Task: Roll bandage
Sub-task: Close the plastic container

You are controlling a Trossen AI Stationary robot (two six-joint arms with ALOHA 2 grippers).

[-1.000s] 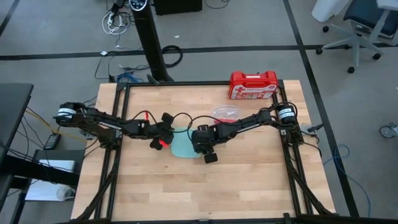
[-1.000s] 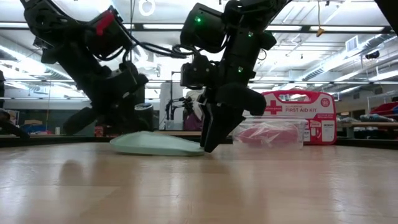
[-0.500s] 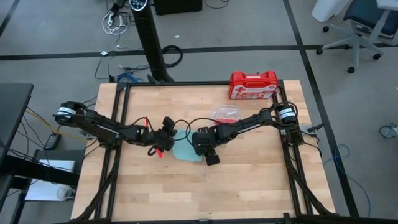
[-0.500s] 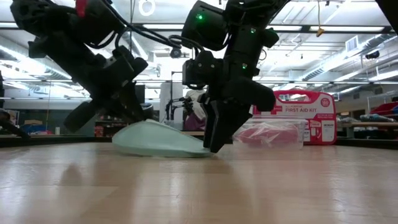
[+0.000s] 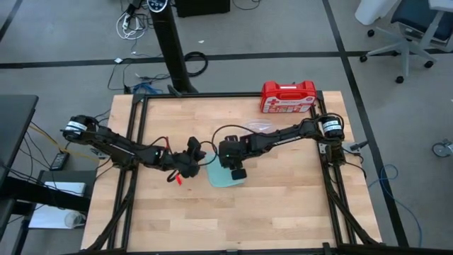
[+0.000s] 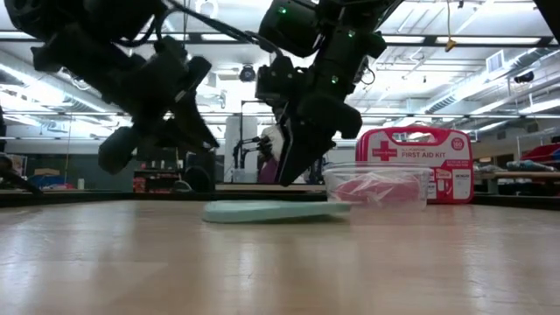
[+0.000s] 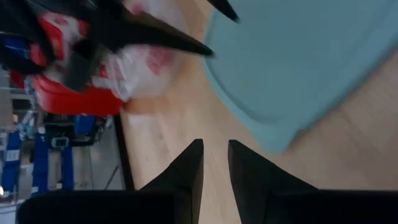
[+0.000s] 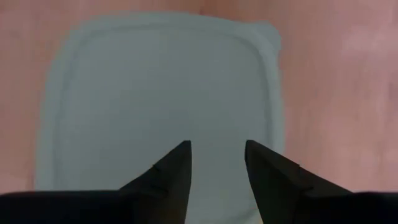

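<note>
**Mid-table: both grippers by lid, bandage not yet in hand**

At table [image 5: 283, 205] centre, pale blue lid [image 8: 155, 81] lies flat on the wood. R gripper [image 8: 217, 146] hangs right above it, tips pointing down at it, fingers spread a moderate gap, nothing between. L gripper [image 7: 214, 144] is raised, just beside lid's edge on the left arm's side. Its fingers are a narrow slit apart and empty.

Bandage [image 6: 367, 191]: seems to be the red mass inside the clear tub [image 6: 376, 171], which stands back of the lid, near the red case [image 6: 416, 162]. Seen only through the tub wall, so can't tell if it lies loose, folded or bagged. Neither gripper touches it.

Handling (judgement): soft stretch cloth, light and limp. It won't hold shape and will sag or bunch if lifted mid-length. Low slip on wood; cloth should grip the pads OK. Not fragile. Best hold is prob. one free end, pinched across the width, drawn out flat onto bare wood. Then one gripper pins while the other turns the end over to start the roll. Risk: stretch makes the roll go slack or skew, and an edge may snag on the tub rim coming out.

Count:
- bandage, 1 seen
- lid, 1
- tub, 1
- case, 1
- grippers, 2
</note>
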